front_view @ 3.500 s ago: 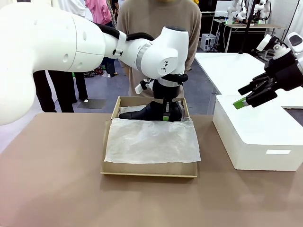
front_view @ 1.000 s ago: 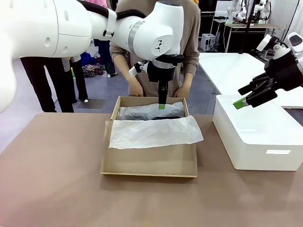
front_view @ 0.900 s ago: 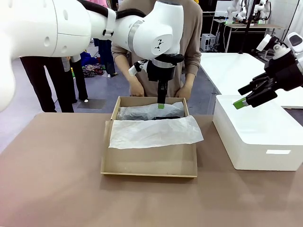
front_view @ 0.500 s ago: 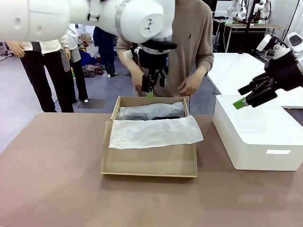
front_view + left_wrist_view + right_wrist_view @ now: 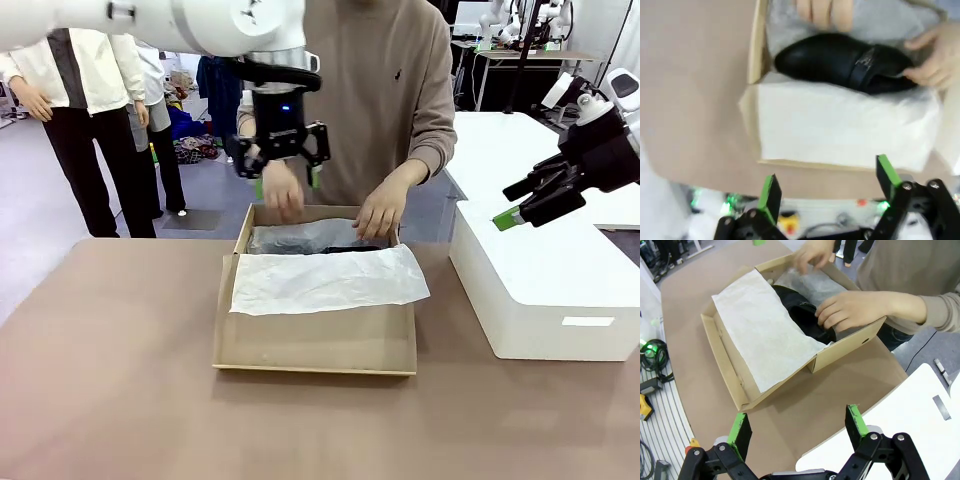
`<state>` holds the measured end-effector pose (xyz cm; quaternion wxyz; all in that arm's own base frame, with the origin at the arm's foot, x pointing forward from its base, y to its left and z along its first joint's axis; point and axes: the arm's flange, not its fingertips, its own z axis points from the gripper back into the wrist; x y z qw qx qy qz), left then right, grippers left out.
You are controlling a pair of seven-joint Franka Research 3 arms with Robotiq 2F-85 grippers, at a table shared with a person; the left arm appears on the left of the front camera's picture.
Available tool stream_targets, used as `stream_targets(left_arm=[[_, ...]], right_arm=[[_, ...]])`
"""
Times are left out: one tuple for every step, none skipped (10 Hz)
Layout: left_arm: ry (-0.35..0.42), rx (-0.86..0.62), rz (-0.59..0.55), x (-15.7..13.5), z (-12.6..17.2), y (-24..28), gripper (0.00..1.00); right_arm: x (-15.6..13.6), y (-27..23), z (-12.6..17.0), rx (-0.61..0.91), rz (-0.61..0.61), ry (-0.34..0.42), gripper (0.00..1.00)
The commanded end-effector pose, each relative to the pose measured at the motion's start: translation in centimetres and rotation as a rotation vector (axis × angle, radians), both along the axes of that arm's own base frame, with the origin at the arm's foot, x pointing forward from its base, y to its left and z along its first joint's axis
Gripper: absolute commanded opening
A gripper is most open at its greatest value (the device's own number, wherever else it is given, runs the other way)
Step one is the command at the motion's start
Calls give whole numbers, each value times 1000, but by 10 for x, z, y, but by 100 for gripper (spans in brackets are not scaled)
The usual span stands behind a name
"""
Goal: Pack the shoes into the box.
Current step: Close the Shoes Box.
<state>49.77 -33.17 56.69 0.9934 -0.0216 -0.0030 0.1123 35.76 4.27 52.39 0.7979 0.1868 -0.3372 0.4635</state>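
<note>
A shallow tan cardboard shoebox (image 5: 315, 350) sits open in the middle of the brown bench (image 5: 110, 380). A sheet of white tissue paper (image 5: 325, 280) is spread across its near half. In the far half, nestled in more crumpled tissue, lies a glossy black leather dress shoe (image 5: 845, 62) on its side. It runs lengthwise along the far wall, and a small metal buckle shows on its strap. I can make out that one shoe; what the paper covers I cannot tell.

A person in a tan sweater stands at the far side of the bench, reaching into the box. One hand (image 5: 283, 190) hovers over the tissue by the far wall. The other hand (image 5: 380, 213) rests at the far right corner, touching the heel end of the shoe.

The left arm's fingers (image 5: 316, 172) hang in the air above and beyond the far edge of the box, close in front of the person's chest. They are spread wide with nothing between them. From that arm's wrist camera the green pads (image 5: 771, 196) stand well apart, with the box below them.

The right arm's fingers (image 5: 505, 218) are off to the right, poised above a large smooth white block (image 5: 545, 290) that stands beside the box. They too are spread apart and hold nothing.
</note>
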Motion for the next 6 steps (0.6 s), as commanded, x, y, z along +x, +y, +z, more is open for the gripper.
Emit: stream_targets(left_arm=[[-13,15,-243,-6,-2,34,100],[-50,0,-371,-6,-2,44,100],[-107,-35,-532,-6,-2,54,100],[-143,-62,-640,-3,-4,58,100],[-133,-106,-634,6,-4,56,100],[-97,10,-524,5,9,41,100]], right_arm=[[3,-1,-1,28,24,-20,100],[3,-1,-1,28,24,-20,100],[3,-1,-1,28,24,-20,100],[3,-1,-1,28,24,-20,100],[3,-1,-1,28,24,-20,100],[3,-1,-1,28,24,-20,100]])
